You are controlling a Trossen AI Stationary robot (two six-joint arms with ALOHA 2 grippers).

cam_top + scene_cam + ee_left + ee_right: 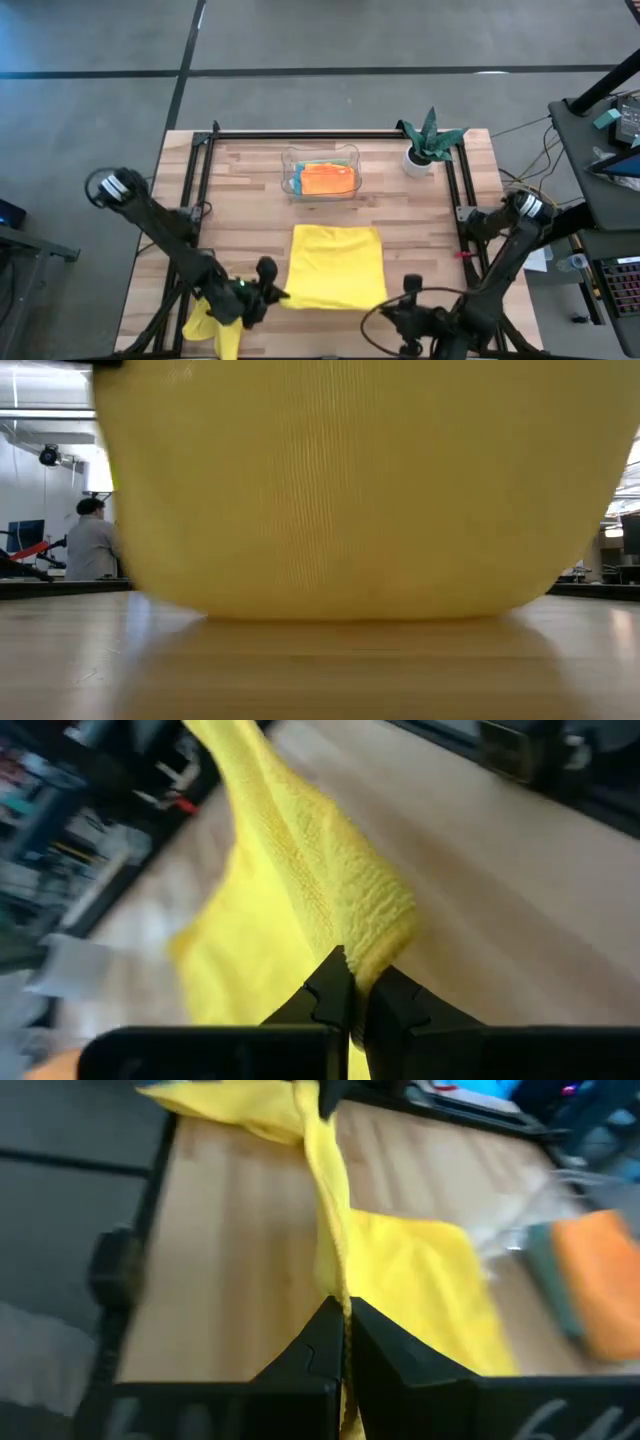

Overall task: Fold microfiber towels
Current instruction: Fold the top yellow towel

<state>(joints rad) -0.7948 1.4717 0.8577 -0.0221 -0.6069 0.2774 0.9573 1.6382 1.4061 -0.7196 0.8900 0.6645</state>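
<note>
From above, the left gripper (272,293) sits at the near left corner of a yellow towel (338,266) spread flat on the wooden table (250,190), its fingers closed on that corner; a second, crumpled yellow cloth (215,330) lies behind and below this gripper at the table's near edge. The right gripper (405,290) is at the same towel's near right corner, fingers closed. Beyond both grippers, past the far edge of the towel, a clear plastic tray (292,160) holds an orange towel (328,179) with a turquoise edge showing beside it; a small potted plant (428,140) stands to the tray's right. The level view is almost filled by yellow cloth (350,490) hanging down to the tabletop, with a person (92,545) far off in the room. The left wrist view shows the two dark fingers (330,988) pinched tight on a thick fold of yellow towel (310,870). The right wrist view shows its fingers (322,1342) pressed together on a taut yellow edge (330,1200), the orange towel (600,1280) ahead and to one side.
</note>
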